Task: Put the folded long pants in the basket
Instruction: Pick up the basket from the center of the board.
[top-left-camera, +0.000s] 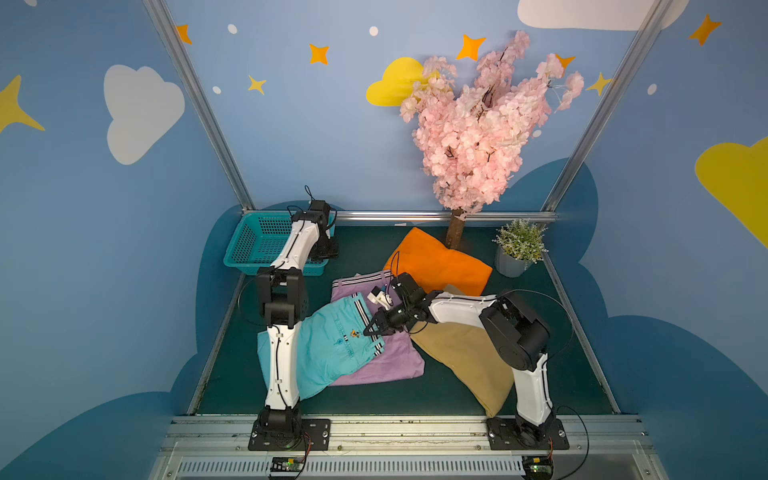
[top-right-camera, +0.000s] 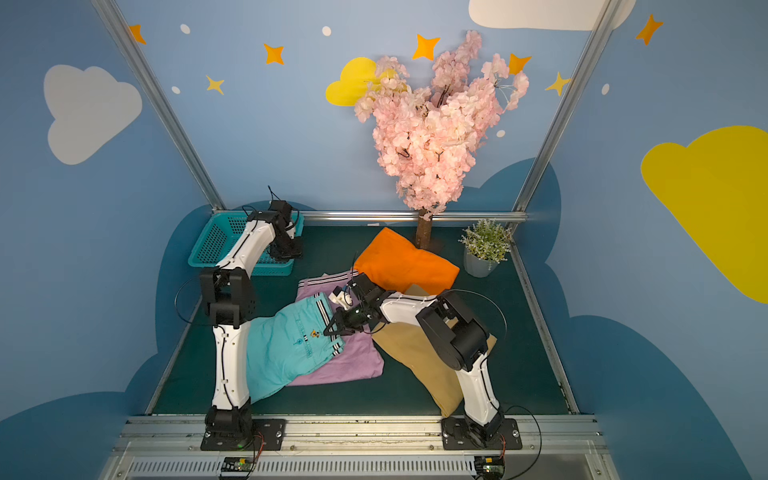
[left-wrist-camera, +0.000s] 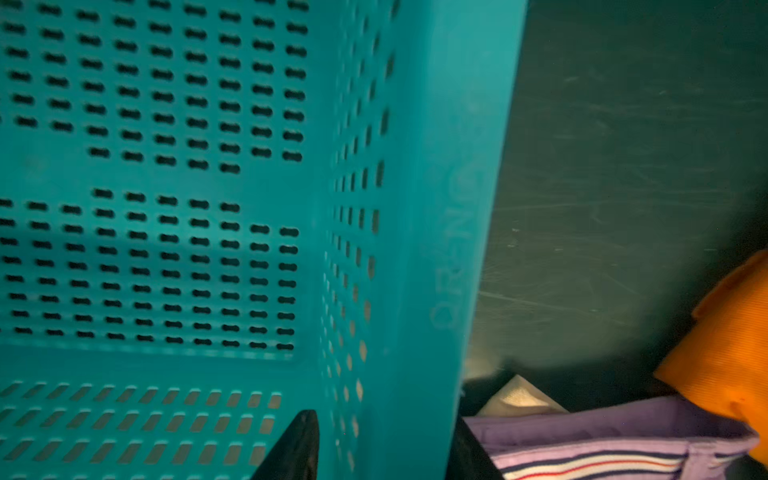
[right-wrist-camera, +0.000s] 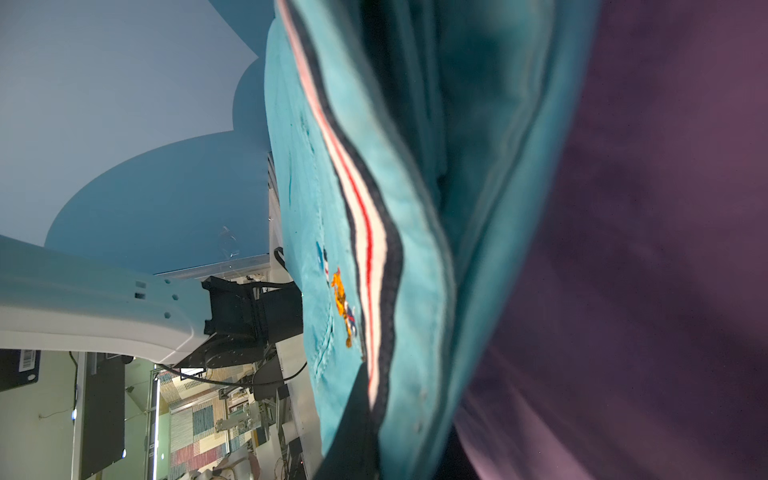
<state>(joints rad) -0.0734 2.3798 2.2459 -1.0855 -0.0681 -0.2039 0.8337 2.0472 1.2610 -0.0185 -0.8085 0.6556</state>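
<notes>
**Right gripper clamps the teal waistband; left gripper straddles the basket wall**

Closed almost fully, the right gripper pinches the striped waistband edge of the teal pants, low over the lilac pants on which the teal pair partly lies. The left gripper sits at the basket, at the table's far left corner. In the left wrist view one finger is inside its perforated wall and the other outside; whether they squeeze the wall I cannot tell.

All four pants are on the green table, outside the basket. The left arm crosses above the teal pair's left part, between that pair and the basket. The tan pants lie to the right, partly under the right arm. The orange pants lie further back, touching the trunk of the pink blossom tree. A potted plant stands in the far right corner.
</notes>
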